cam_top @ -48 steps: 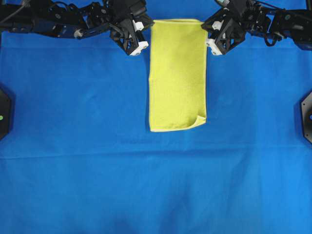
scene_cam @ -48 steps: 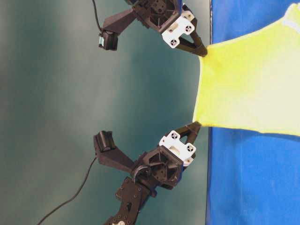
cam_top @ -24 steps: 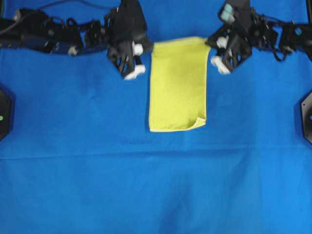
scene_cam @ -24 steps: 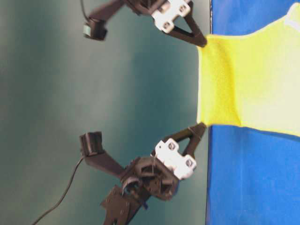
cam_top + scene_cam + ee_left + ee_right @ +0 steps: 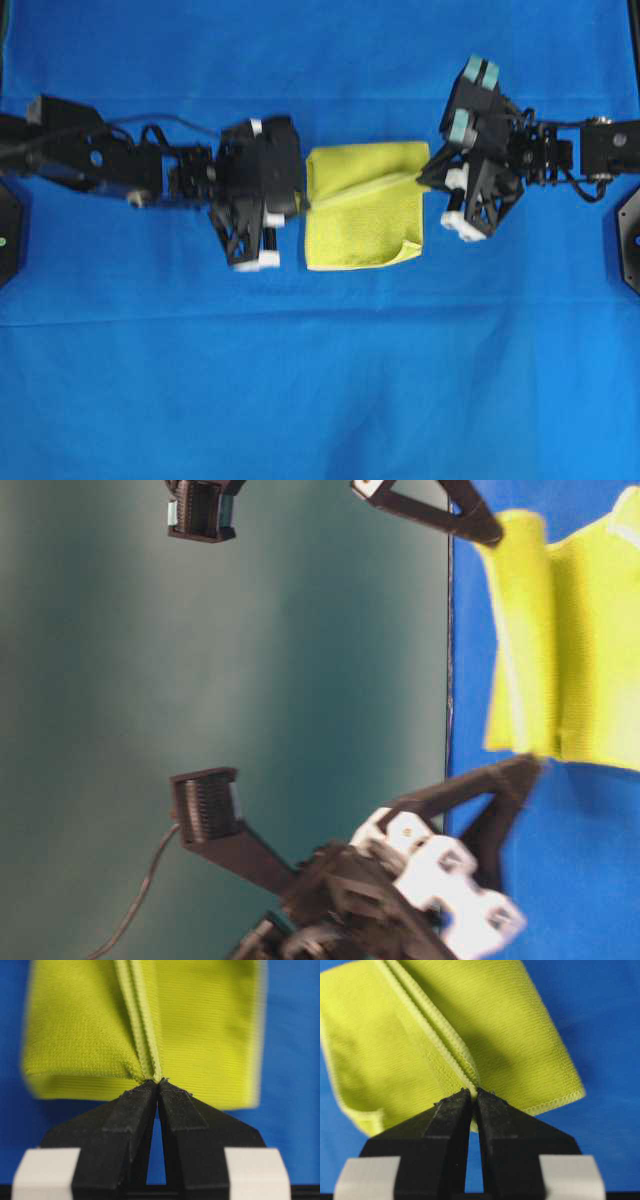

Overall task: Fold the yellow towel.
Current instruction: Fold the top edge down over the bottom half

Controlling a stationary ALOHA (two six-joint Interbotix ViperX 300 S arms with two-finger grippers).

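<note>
The yellow towel (image 5: 362, 215) lies on the blue table cover, its upper part lifted and doubled over the lower part, with a raised ridge running across it. My left gripper (image 5: 304, 204) is shut on the towel's hem at the left end of that ridge; the left wrist view shows its tips (image 5: 159, 1081) pinching the paler hem of the towel (image 5: 205, 1025). At the right end my right gripper (image 5: 426, 179) is shut on the hem too, tips (image 5: 472, 1091) clamped on the towel (image 5: 390, 1045). From table level the towel (image 5: 575, 650) hangs draped between the two grippers.
A blue cloth (image 5: 320, 380) covers the whole table, with a crease line below the towel. Black mounts sit at the left edge (image 5: 8, 232) and the right edge (image 5: 630, 236). The towel's lower right corner (image 5: 410, 247) is curled over.
Both grippers, still shut on the towel's corners, have carried its upper edge down the overhead view towards the lower edge. The towel has gone from a long strip to a doubled-over shape.
</note>
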